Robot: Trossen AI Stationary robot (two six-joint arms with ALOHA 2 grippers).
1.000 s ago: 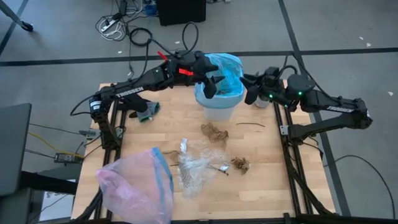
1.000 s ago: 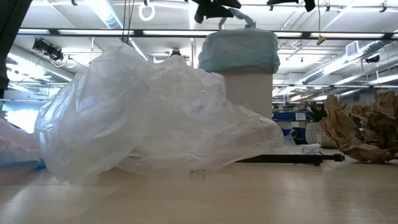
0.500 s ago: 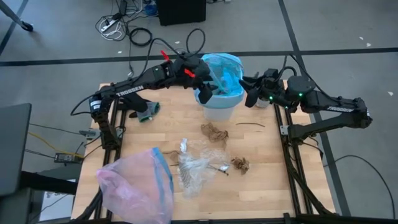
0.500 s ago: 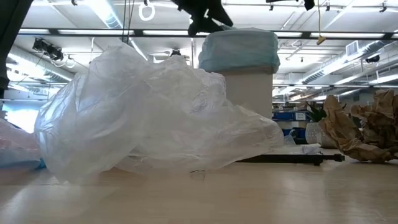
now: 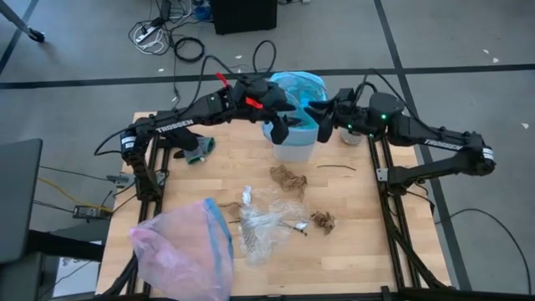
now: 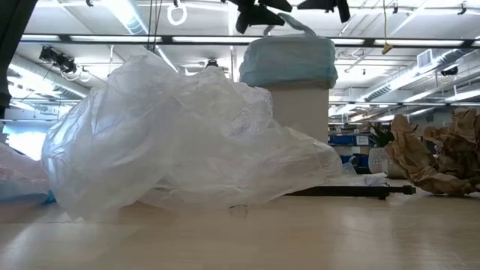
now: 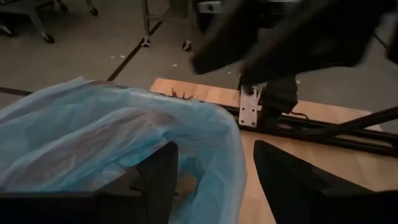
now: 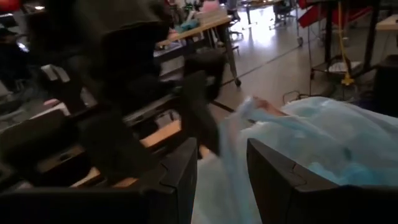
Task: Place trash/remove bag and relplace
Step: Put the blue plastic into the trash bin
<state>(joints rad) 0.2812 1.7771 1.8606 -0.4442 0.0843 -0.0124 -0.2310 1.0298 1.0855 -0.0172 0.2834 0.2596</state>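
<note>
A white bin [image 5: 292, 150] stands at the table's far middle, lined with the light-blue bag [image 5: 299, 85], whose top is folded over the bin's rim [image 6: 289, 60]. My left gripper [image 5: 284, 124] is open above the bin's mouth, with the bag's rim [image 7: 217, 146] running between its fingers [image 7: 214, 180]. My right gripper [image 5: 322, 117] is open at the bin's right side, and a raised strip of bag [image 8: 233, 149] stands between its fingers [image 8: 221, 177]. The trash lies nearer: clear wrappers [image 5: 263, 226], leaf clumps [image 5: 288, 177] and a twig [image 5: 337, 169]. My left gripper has one finger [image 7: 155, 180] inside the bag's mouth and the other outside, coming from the table's left and slanting down. At its fingers the rim rises in a small peak [image 6: 289, 22]; the rest of the bag stays over the bin. Whether my right gripper touches the bag, I cannot tell.
A pale pink bag with a blue band [image 5: 184, 251] lies at the near left corner. A small grey-green object [image 5: 199, 150] lies at the left. In the low view the clear wrapper [image 6: 187, 142] and brown leaves [image 6: 439, 157] fill the foreground.
My right gripper has moved toward the table's left, up to the bin's right rim and close to my left gripper. My left gripper swung a little left and down, then back. The bag's raised peak sank flat and stands up again.
</note>
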